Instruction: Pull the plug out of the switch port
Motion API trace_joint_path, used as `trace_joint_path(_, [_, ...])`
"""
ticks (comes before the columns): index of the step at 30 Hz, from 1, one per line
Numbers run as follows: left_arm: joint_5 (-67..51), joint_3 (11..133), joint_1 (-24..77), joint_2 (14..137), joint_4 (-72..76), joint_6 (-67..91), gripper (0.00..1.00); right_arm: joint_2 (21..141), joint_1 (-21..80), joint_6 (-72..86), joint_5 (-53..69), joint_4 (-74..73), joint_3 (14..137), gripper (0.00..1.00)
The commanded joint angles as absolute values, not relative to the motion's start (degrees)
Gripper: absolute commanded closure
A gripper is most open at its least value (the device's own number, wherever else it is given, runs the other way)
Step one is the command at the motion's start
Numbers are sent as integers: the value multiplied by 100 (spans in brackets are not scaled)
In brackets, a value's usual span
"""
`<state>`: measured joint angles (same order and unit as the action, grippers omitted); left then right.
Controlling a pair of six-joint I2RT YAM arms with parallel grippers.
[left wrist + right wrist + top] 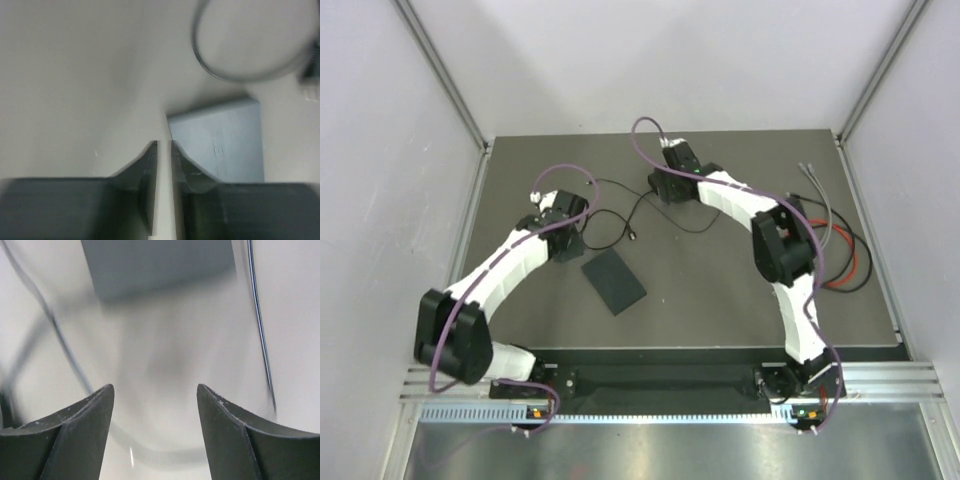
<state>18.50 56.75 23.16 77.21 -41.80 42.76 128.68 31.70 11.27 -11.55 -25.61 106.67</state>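
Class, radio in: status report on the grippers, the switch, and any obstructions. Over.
Left gripper barely open, empty. Right gripper wide open, empty. Switch lies flat, untouched; plug loose beside it. Thin cord beside right gripper.

You have a dark grey table (720, 290) boxed in by plain white walls (660, 60) with aluminium corner posts (442, 75), evenly lit.

This looked like a robotics lab's test cell: plain white panel walls (400, 120) framed by bare aluminium corner posts (445, 75) boxed in a dark grey matted desk (720, 290). Two white-and-black jointed robot arms (505, 265) trailing purple cables (645, 140) were bolted beside a ribbed aluminium rail (890, 378) at its near edge. Loose red and black wires (845, 265) lay on the desk.
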Motion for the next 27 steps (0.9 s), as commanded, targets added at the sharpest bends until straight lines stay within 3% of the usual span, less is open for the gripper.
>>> trace_joint_path(1, [1452,6142,1802,8374,-3999,3605,90,11271,3331,1537,-1230,-2769,9531,33])
trace_joint_path(3, [1415,6476,1740,8874,-4104,3490,98,10260,3524,1730,-1204,-2672,8441,35])
trace_joint_path(5, [1223,6722,1732,9252,-4253,3358,100,9459,3708,1924,-784,-2619,7608,44])
trace_joint_path(6, [1126,6741,1740,9351,-4236,3297,100,9231,3770,2177,-434,-2610,7368,54])
trace_joint_path(7, [1003,6733,1740,9430,-4132,3252,100,8837,3858,2319,-309,-2549,6921,74])
trace_joint_path(10, [809,6785,1749,9738,-4078,3129,100,8343,4454,2925,-123,-2269,6347,99])
trace_joint_path(17, [888,6627,1749,9800,-3920,3041,100,8454,5799,4455,-26,-626,5019,100])
trace_joint_path(27, [422,5907,1749,9563,-3604,3049,100,9289,5959,5133,-26,474,4816,100])
